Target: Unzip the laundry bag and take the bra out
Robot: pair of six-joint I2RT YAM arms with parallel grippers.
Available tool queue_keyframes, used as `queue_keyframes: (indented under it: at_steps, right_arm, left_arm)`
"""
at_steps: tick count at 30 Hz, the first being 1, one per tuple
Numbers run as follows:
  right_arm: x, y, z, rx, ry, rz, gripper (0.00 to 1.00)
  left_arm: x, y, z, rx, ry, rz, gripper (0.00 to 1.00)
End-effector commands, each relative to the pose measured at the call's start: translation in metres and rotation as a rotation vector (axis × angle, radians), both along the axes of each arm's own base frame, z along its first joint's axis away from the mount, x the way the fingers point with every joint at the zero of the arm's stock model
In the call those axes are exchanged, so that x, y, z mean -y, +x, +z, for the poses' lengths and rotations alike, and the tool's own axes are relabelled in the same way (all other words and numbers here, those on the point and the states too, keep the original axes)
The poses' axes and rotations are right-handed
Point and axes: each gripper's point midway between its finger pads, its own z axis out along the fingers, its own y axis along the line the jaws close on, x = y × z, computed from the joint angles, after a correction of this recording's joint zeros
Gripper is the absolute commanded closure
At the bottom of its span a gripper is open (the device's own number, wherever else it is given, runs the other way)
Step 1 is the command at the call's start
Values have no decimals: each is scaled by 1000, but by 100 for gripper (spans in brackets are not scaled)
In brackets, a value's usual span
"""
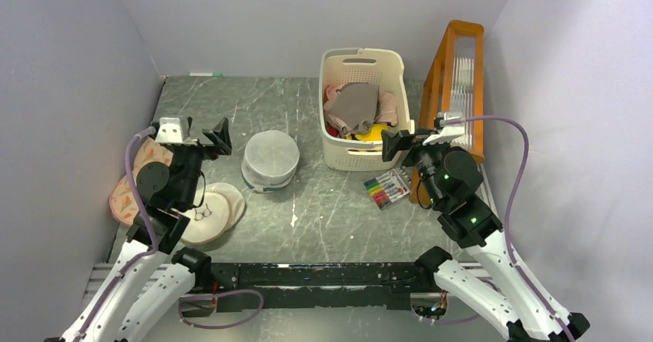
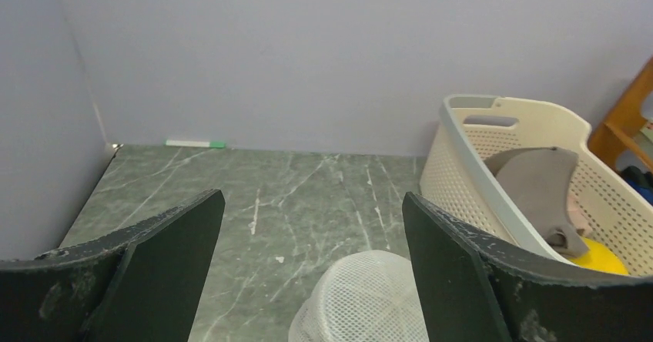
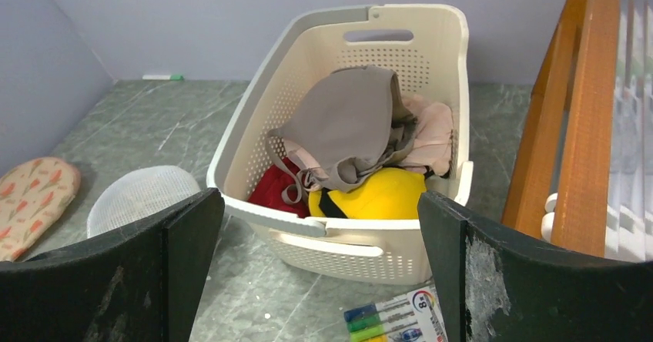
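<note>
The laundry bag (image 1: 270, 159) is a round white mesh pouch standing zipped in the middle of the table. It also shows in the left wrist view (image 2: 362, 300) and in the right wrist view (image 3: 141, 196). The black bra is hidden; I cannot see it through the mesh. My left gripper (image 1: 218, 137) is open and empty, held above the table just left of the bag. My right gripper (image 1: 397, 143) is open and empty, by the near right corner of the basket (image 1: 333, 68). In the wrist views the left gripper (image 2: 312, 273) and right gripper (image 3: 319, 269) both stand wide open.
The cream slatted basket (image 3: 262, 72) holds a grey-brown garment (image 3: 346, 122) and red and yellow items. A marker pack (image 1: 387, 189) lies before it. An orange wooden rack (image 1: 454, 88) stands at right. Cream round pads (image 1: 212, 211) and pink patterned pads (image 1: 123, 196) lie at left.
</note>
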Motion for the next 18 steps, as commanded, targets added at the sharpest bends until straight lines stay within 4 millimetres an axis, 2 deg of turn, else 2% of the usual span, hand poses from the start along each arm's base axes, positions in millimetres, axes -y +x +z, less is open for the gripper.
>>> queue_keyframes:
  at_steps: [1, 5, 10, 18]
  right_arm:
    - [7, 6, 17, -8, 48, -34, 0]
    - [0, 10, 27, -17, 56, 13, 0]
    - [-21, 10, 44, 30, 77, 150, 0]
    - [-63, 12, 44, 34, 156, 381, 0]
  left_arm:
    - [-9, 5, 19, 18, -54, 12, 2]
    - [-16, 12, 23, 11, -65, 28, 2]
    - [-21, 18, 33, 14, -83, 38, 2]
    - [-20, 19, 51, 37, -113, 13, 2]
